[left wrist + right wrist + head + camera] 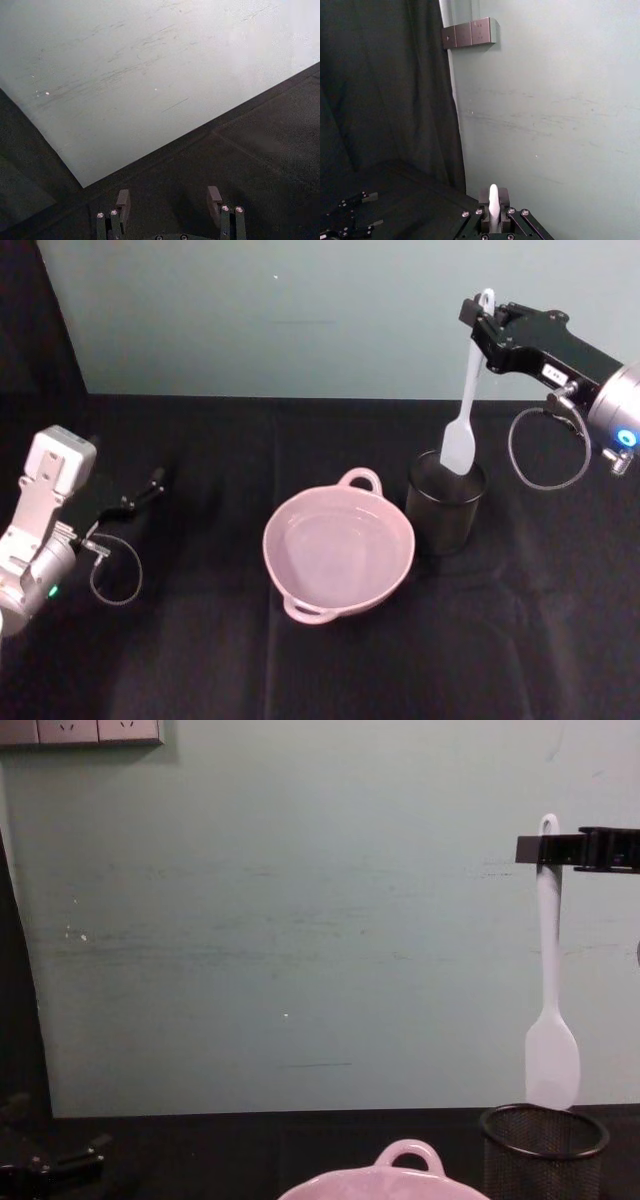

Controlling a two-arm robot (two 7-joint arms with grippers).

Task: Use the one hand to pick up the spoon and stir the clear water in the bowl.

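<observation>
Currently my right end effector (487, 332) is clamped on the spoon (466, 400) near its handle top. The spoon hangs upright, its head at the mouth of the black mesh cup (445, 515). The bowl (270, 545) sits on the desk (200, 660), just left of the cup. My left end effector (169, 197) rests at far left, fingers apart.

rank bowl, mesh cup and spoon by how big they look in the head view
1. pink bowl, clearly largest.
2 and 3 unsure: black mesh cup looks bulkier; white spoon looks longer but slim, and hangs raised, nearer the camera.
</observation>
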